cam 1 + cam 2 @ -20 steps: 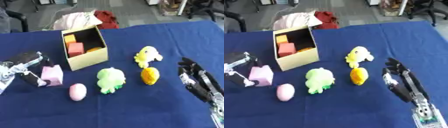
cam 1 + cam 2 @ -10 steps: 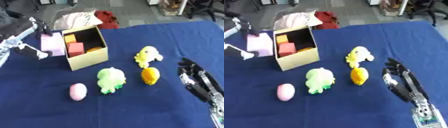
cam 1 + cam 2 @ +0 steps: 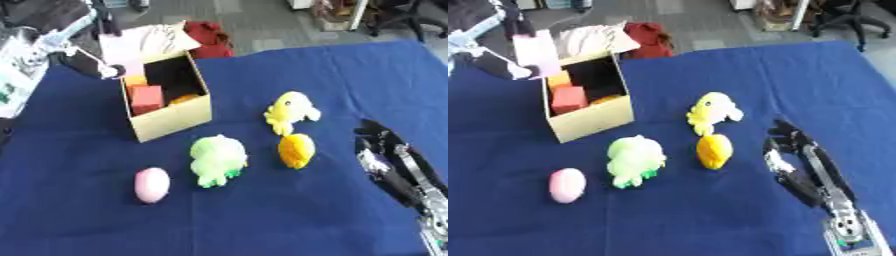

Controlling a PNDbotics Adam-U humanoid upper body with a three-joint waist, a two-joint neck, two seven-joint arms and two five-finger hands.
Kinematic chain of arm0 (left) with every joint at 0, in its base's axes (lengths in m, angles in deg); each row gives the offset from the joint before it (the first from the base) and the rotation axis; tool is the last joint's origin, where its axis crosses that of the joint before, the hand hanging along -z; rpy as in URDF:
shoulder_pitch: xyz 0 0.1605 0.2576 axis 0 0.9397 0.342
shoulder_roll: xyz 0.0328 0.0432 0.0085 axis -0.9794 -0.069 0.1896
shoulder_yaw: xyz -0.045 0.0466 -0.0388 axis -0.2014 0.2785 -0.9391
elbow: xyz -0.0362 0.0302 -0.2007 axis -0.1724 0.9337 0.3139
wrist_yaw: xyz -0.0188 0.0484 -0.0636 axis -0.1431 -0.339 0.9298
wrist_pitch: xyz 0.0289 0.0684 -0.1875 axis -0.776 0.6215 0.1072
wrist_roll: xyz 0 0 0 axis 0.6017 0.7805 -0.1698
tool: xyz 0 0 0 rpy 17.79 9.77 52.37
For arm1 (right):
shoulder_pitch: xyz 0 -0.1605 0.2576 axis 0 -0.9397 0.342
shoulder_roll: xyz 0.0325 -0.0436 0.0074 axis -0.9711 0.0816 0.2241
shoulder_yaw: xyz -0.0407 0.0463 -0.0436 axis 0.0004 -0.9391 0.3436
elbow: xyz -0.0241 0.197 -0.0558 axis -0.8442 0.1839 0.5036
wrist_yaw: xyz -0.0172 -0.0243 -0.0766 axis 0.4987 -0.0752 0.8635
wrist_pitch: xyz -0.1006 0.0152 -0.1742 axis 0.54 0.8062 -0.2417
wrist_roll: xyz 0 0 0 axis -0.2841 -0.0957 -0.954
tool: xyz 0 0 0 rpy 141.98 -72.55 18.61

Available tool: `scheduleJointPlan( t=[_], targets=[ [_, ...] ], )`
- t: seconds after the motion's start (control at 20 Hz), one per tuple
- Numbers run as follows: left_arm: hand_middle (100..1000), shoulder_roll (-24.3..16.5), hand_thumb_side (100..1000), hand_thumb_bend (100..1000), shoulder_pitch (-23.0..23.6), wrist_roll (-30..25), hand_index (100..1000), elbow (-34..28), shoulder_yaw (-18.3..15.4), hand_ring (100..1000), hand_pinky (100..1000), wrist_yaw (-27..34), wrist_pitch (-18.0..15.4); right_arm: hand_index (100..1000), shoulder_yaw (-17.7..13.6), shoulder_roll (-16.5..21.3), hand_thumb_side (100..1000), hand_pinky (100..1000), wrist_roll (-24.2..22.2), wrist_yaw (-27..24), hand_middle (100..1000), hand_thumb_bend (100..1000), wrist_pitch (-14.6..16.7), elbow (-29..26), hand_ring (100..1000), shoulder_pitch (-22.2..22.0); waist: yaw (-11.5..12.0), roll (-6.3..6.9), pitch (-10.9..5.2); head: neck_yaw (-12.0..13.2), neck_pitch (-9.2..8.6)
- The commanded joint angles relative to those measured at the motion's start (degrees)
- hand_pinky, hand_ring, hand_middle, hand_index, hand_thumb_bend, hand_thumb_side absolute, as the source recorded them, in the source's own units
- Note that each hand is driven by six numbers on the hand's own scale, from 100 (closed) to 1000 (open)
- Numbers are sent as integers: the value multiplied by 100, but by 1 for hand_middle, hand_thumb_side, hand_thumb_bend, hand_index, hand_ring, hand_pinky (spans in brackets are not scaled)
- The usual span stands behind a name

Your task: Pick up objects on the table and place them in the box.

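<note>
— Where is the pale pink block (image 3: 121, 50)?
— Above the open cardboard box's (image 3: 175, 117) far-left corner, gripped by the left hand's (image 3: 83, 55) fingers.
— And the right hand (image 3: 798, 160)?
— Held above the blue surface (image 3: 289, 215), fingers relaxed.

**Grey floor behind a blue-covered desk**

A dark blue cloth (image 3: 289, 75) is covering the desk. Beyond its far edge, grey floor (image 3: 254, 20) is showing. A black office chair (image 3: 846, 20) is standing at the far right corner, in even light.
</note>
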Motion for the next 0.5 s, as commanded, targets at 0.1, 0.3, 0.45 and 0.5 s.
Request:
scheduleJointPlan(
  t=[0.1,0.3,0.45,0.5],
  targets=[
    [760,151,397,778,-202,233,866,333,-29,736,803,-177,-199,958,3,42,750,840,-30,-9,823,100,15,-58,834,69,-27,-27,-139,5,-14],
    [835,95,498,853,-132,449,911,27,-11,797,846,9,-324,959,-4,50,750,840,-26,-8,823,100,12,-55,834,69,-14,-20,-135,-8,-11],
    [783,-66,485,827,5,458,865,-473,7,754,823,322,-377,959,-4,41,750,840,-28,-2,823,100,16,-55,834,77,11,-15,-138,-29,-19],
    [768,-151,471,814,78,420,857,-705,29,741,817,446,-409,959,-6,43,750,840,-27,2,823,100,17,-54,834,79,20,-13,-138,-32,-26]
  ],
)
